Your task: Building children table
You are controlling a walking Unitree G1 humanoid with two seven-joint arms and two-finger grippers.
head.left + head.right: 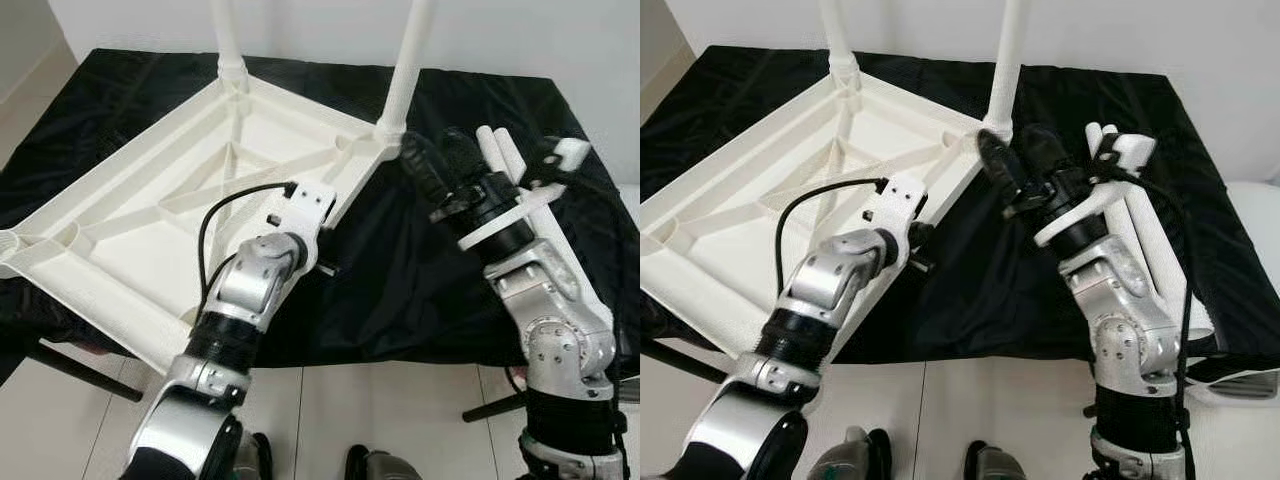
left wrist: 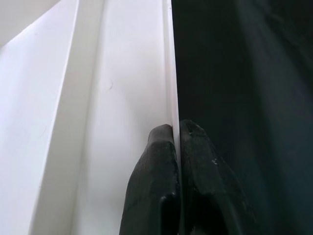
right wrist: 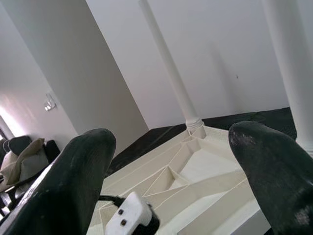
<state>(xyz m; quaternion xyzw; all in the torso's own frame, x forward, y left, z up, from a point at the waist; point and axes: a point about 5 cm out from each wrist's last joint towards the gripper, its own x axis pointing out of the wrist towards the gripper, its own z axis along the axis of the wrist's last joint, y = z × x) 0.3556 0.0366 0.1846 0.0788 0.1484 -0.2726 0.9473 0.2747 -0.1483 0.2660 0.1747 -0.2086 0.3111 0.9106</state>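
We look down on a desk [image 1: 420, 300] draped in black cloth, where a white plastic children's tabletop [image 1: 150, 200] lies upside down across the left and centre of the frame, its ribbed underside facing us. Two white round plastic legs already stand upright in its far corners: one at the top centre-left [image 1: 228, 40] and one at the top centre-right [image 1: 408, 60]. Our left hand [image 2: 176, 142], in the lower centre of the frame, has its two black fingers pressed together on the thin near-right rim of the tabletop, pinching it. Our right hand [image 1: 440, 160], at the right of the frame, hovers with its fingers spread wide and holding nothing, pointing toward the base of the right-hand leg. Beside our right forearm, at the upper right, spare white legs [image 1: 500, 150] lie on the cloth; we cannot tell how many. We judge the job about half done, with two near corners yet to be fitted. The risk from here is that the tabletop overhangs the desk at the lower left, so a pull from the left hand's pinch could slide it on the slick cloth or tip it off the edge. The spread right hand could also knock the standing leg askew if it closes off-centre.
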